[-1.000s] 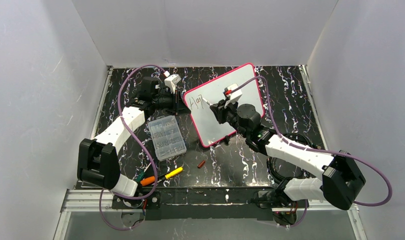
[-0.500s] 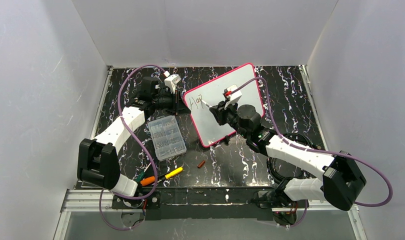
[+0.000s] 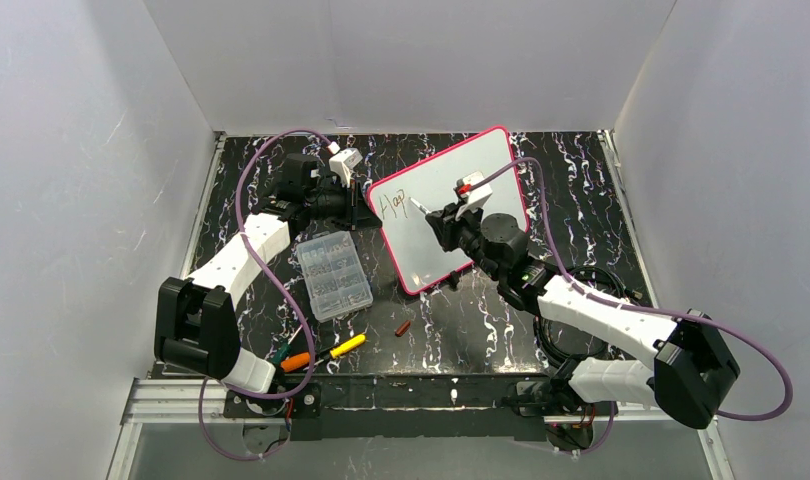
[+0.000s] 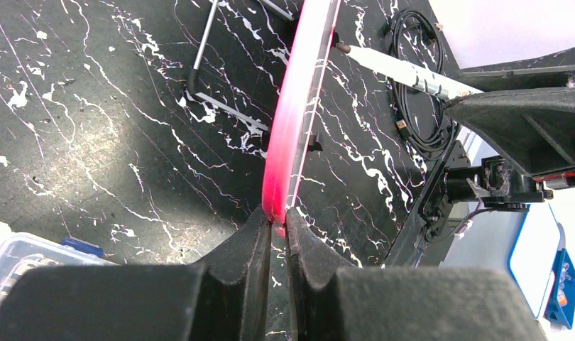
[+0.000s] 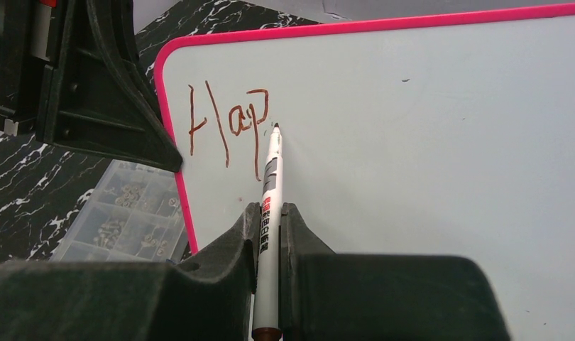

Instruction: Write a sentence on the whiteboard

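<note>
The left arm (image 3: pixel 243 255) and right arm (image 3: pixel 593 312) are built alike: smooth white shell links between rounded black joint housings, with a boxy black block at the shoulder. A thin purple cable (image 3: pixel 243 185) loops loosely along each. The left gripper (image 4: pixel 277 217) and right gripper (image 5: pixel 269 213) end in matte black, wedge-shaped fingers.

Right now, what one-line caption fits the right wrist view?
Right tool holds a marker with its tip just right of the brownish-red letters "Hap" on the pink-rimmed whiteboard.
</note>
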